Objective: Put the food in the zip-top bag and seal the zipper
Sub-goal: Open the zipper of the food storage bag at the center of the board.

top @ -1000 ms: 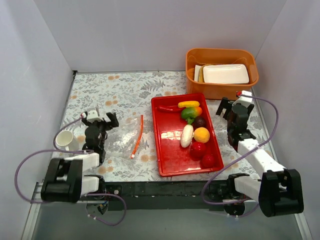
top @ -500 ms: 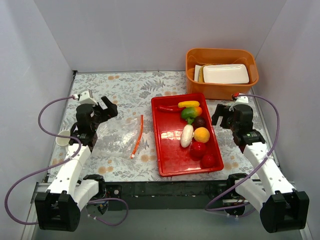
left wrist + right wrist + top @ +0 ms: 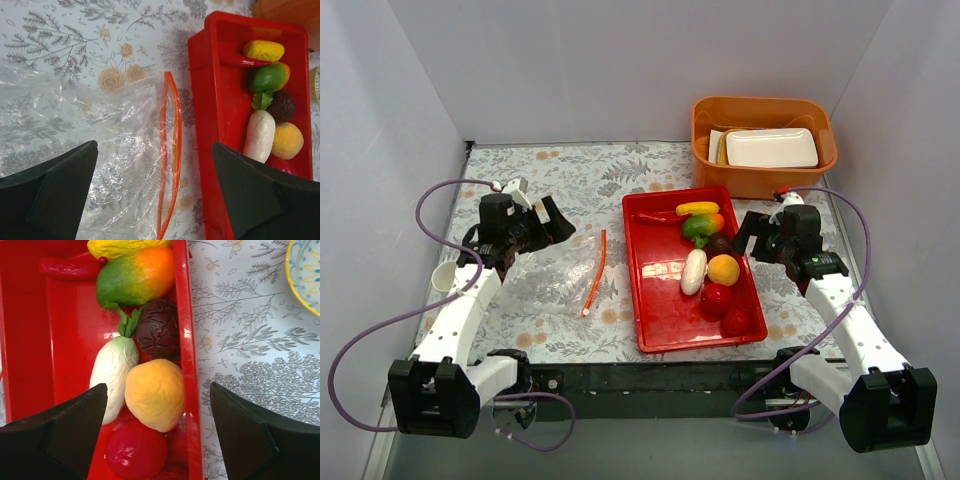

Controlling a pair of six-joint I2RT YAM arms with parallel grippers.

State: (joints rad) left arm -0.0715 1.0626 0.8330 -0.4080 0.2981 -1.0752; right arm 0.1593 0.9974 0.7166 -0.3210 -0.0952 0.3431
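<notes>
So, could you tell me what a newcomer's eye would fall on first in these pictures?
The bright red tray in the middle of the patterned table draws the eye, with colourful toy food bunched in its right half. To its left the clear zip-top bag lies flat, its orange-red zipper facing the tray. An orange tub holding a white foam tray stands at the back right.

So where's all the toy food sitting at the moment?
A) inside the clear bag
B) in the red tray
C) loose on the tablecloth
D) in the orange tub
B: the toy food all lies in the red tray, while the clear bag beside it lies flat with nothing inside.
</notes>
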